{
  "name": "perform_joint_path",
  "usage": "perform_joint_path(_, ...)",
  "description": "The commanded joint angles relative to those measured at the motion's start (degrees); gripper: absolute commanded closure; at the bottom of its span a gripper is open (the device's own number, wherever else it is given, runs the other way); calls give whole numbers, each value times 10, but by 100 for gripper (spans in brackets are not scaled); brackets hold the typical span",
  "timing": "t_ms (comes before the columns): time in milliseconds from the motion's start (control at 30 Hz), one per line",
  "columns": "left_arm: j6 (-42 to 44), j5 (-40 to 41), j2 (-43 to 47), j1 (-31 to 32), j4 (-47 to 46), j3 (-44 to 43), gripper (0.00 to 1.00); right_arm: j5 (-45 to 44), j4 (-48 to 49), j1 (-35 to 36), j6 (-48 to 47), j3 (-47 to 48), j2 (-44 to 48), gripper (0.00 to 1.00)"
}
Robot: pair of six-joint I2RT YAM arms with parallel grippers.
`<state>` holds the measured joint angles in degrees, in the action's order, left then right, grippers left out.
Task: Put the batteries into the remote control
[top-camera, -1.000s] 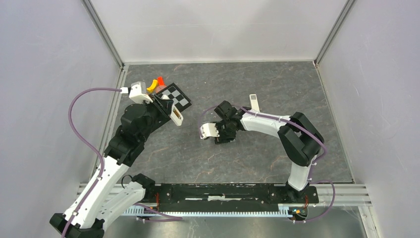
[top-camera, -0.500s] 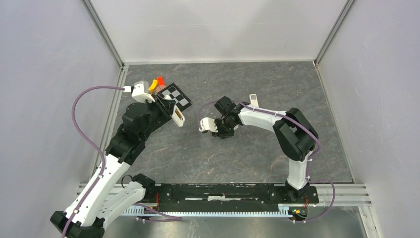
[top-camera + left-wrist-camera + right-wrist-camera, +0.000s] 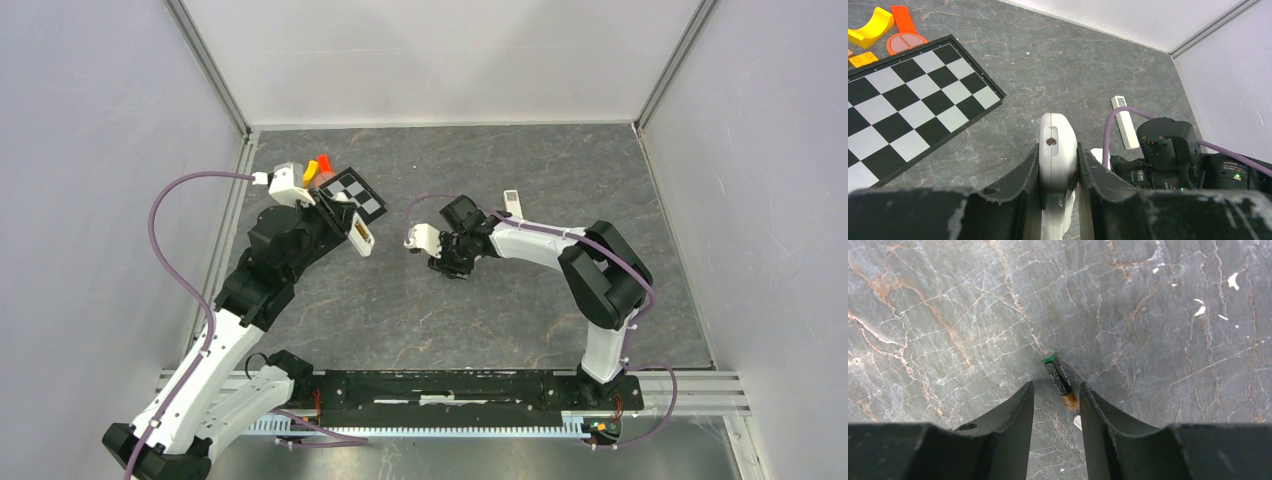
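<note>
Remote control: white handset pinched edge-on in the left gripper, off the table.
Battery: lies on the table between the right gripper's spread jaws.
Handling: probably light, smooth and prone to rolling; grip mid-barrel.

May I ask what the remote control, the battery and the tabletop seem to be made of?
The remote control: likely smooth white plastic with a soft sheen. The battery: probably metal under a glossy dark printed wrap, with green and coppery ends. The tabletop: matte grey with stone-like veins, possibly a printed mat.
</note>
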<state>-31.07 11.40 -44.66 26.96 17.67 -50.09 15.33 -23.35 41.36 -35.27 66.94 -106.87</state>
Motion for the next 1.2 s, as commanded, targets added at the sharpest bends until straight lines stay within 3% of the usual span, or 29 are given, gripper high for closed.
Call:
perform_joint_path(0, 15, -7, 4, -2, -17, -22, 94, 3, -71, 1, -39, 2, -27, 61)
perform_joint_path(367, 12, -8, 4, -2, -13, -18, 94, -23, -29, -1, 5, 4, -59, 92)
perform_joint_path(400, 10, -7, 3, -2, -14, -15, 95, -23, -25, -1, 9, 0, -57, 92)
perform_joint_path(533, -4, -6, 20, -2, -40, 13, 97, -28, -21, -2, 14, -17, -58, 72)
perform_joint_path(600, -8, -4, 24, -2, -42, 21, 97, -20, -35, -3, 9, -20, -66, 70)
perform_joint_path(800, -12, -5, 24, -2, -38, 28, 97, -33, -60, -5, 1, -14, -83, 93)
perform_joint_path(900, -17, -12, 21, -2, -39, 33, 97, -58, -29, -4, 14, -26, -64, 99)
perform_joint_path(1167, -81, -64, -10, -2, -80, 86, 98, -71, 105, -6, 135, -101, 48, 100)
